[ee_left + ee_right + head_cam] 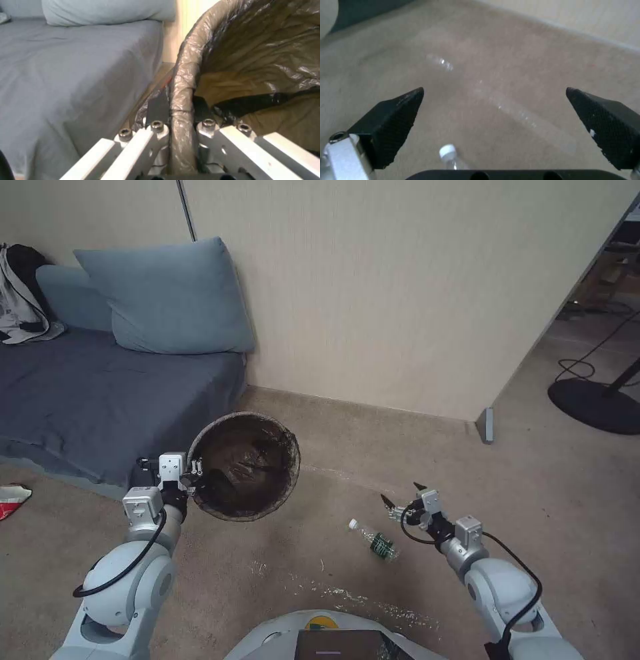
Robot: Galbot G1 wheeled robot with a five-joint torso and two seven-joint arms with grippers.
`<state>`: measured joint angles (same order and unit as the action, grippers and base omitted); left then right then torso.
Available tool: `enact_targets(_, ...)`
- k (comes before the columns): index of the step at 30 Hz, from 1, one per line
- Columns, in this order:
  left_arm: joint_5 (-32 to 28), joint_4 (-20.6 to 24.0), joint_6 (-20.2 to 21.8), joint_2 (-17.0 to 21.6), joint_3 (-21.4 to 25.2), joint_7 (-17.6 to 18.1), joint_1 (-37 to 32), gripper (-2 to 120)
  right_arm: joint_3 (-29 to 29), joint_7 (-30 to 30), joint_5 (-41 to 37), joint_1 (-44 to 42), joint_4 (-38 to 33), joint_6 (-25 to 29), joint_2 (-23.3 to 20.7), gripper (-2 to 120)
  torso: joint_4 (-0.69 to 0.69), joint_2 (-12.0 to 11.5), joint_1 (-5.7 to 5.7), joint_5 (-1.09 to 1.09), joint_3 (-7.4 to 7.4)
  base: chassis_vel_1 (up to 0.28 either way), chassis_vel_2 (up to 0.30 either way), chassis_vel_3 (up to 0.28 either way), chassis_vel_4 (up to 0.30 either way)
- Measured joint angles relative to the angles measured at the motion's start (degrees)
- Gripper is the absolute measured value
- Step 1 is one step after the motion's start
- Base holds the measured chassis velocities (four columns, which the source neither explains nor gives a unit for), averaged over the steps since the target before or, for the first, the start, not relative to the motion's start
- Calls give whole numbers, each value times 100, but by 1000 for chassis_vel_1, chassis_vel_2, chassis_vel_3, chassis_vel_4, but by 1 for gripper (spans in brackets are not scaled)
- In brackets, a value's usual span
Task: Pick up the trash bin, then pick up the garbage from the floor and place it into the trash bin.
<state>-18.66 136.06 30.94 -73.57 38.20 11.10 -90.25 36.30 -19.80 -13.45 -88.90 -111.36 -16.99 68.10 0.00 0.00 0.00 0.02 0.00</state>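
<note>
Sofa (100,387) cut off at the head view's left edge, wall behind. Trash bin (245,465) held off the carpet beside it, white shell hidden under dark liner; left gripper (181,125) clamped on its rim. Right gripper (402,498) spread wide above open carpet, just beside the bottle (375,540). Red-white wrapper (12,499) partly cropped.

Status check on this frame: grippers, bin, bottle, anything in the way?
Left gripper shut on bin rim, bin held up. Right gripper open above bottle on floor. Nothing in the way.
</note>
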Motion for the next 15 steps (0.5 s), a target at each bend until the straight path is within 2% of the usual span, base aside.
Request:
enact_targets(6, 50, 61, 34, -53, -5, 10, -64, 3, -285, -234, -165, 219, 487, -77, -676, 100, 0, 0, 0, -1, 0, 0, 0, 0, 0)
enact_targets(15, 130, 124, 73, -92, -30, 22, -104, 3, -630, -262, -330, 397, 942, -292, -987, 100, 0, 0, 0, -1, 0, 0, 0, 0, 0)
